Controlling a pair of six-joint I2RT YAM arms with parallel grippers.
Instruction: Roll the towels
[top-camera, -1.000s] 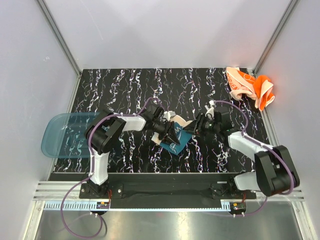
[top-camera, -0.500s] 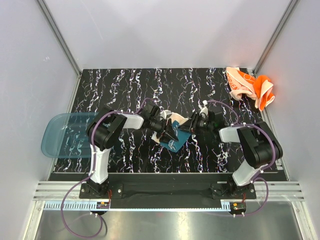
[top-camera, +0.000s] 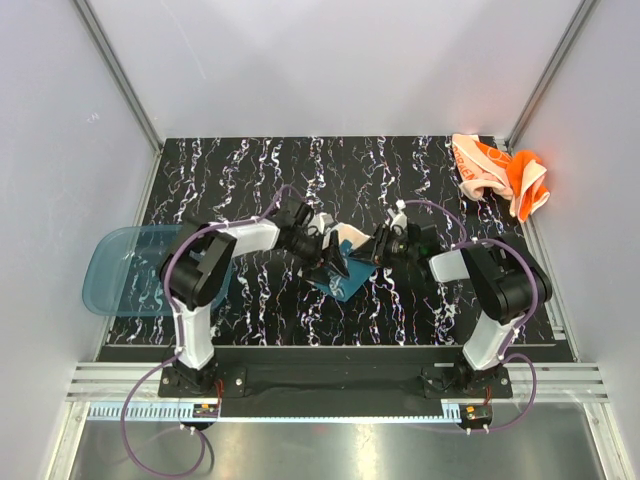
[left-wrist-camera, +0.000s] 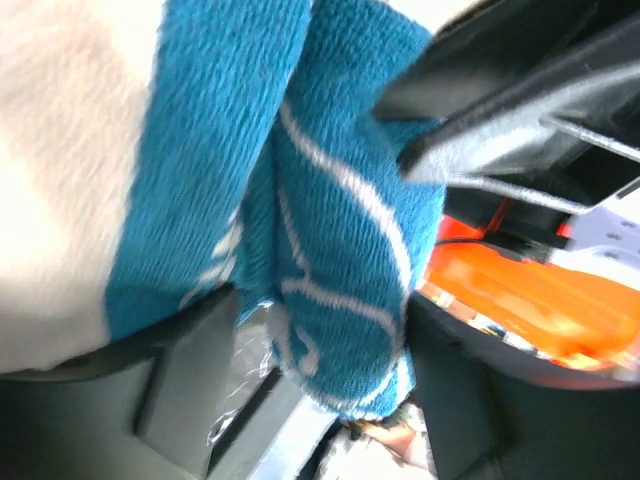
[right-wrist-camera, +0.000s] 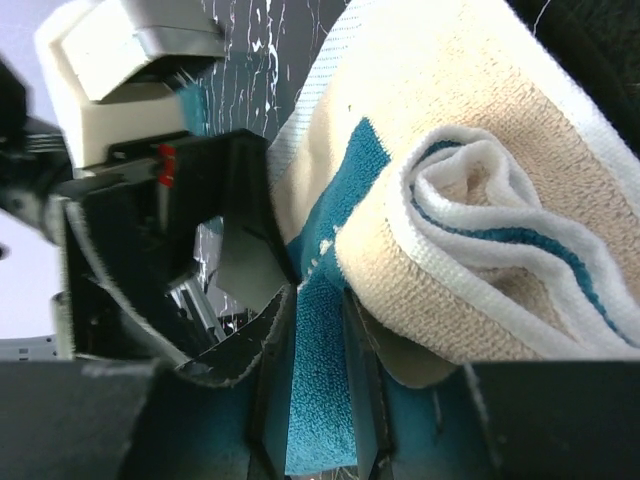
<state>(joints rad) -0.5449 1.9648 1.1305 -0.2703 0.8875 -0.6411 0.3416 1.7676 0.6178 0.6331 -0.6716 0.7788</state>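
The right gripper (right-wrist-camera: 320, 300) has its jaws drawn narrow, and a strip of the teal towel (left-wrist-camera: 330, 230) fills the slim gap between them, so it looks pinched on the cloth at the towel's edge. Just beside and above those fingers, in the right wrist view, the towel is wound into a loose roll, cream side out, with white edging and a teal line spiralling in at its end; the roll rests against the right-hand finger. Facing it across the towel is the left gripper (top-camera: 327, 264), its jaws spread wide. In the left wrist view a hanging fold of teal cloth with white lettering sits in the gap between its fingers (left-wrist-camera: 185, 360), with the cream reverse off to the left, and I cannot tell whether the pads touch the fold. From above, the two grippers meet nose to nose near the middle of the black marbled table (top-camera: 250, 170), with the towel bunched between and under them, its cream part toward the far side and a teal corner toward the near side. The orange towel (top-camera: 505, 172) lies crumpled at the far right corner, well apart from both arms. A blue see-through tray (top-camera: 110, 270) sits at the table's left edge, overhanging it.
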